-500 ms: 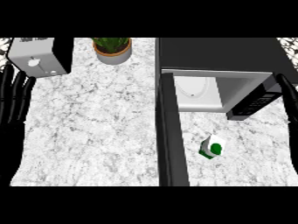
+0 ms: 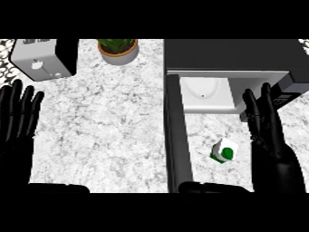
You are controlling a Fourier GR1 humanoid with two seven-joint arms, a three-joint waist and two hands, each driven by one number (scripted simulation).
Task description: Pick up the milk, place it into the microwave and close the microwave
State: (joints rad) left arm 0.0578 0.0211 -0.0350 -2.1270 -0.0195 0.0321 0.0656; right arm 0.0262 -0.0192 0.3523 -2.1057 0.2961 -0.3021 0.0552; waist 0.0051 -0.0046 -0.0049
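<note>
A small white milk carton (image 2: 224,151) with a green label stands on the marble counter (image 2: 110,131), in front of the microwave (image 2: 234,56). The microwave's door (image 2: 175,136) is swung open toward me, showing a white cavity with a plate (image 2: 202,88) inside. My right hand (image 2: 269,131) is open, fingers straight and pointing away, just right of the carton and apart from it. At the view's left edge my left hand (image 2: 13,122) is open as well, fingers up, holding nothing.
A toaster (image 2: 41,58) stands at the back left of the counter. A potted plant (image 2: 118,49) sits at the back middle. The open door forms a dark bar between the carton and the counter's middle.
Both hands have moved inward from the side edges, the right one coming left toward the milk carton. The carton and the door have not moved.
</note>
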